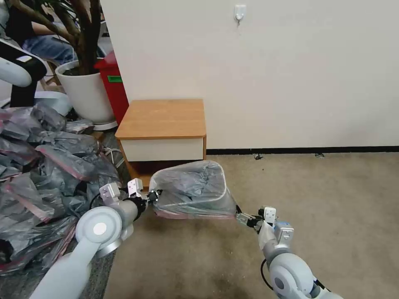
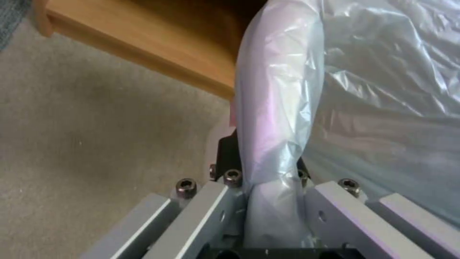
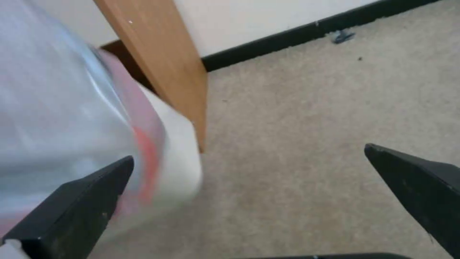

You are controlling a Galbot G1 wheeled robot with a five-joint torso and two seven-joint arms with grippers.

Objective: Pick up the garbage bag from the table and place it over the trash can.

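Observation:
The garbage bag (image 1: 191,189), translucent grey with a pink-red band, is draped over the trash can on the carpet in front of the table (image 1: 162,118). The bag hides the can in the head view; a cream stretch of its wall (image 3: 184,169) shows below the band in the right wrist view. My left gripper (image 1: 154,195) is at the bag's left edge, shut on a bunched fold of the bag (image 2: 273,118). At the bag's lower right corner my right gripper (image 1: 243,218) stands open, its black fingertips (image 3: 81,201) spread wide, one beside the bag.
A big heap of grey-and-pink bags (image 1: 41,174) lies on my left. Behind it stand a white plant pot (image 1: 85,91) and a red box (image 1: 112,83). The wall is behind the table. Open carpet (image 1: 324,199) stretches to the right.

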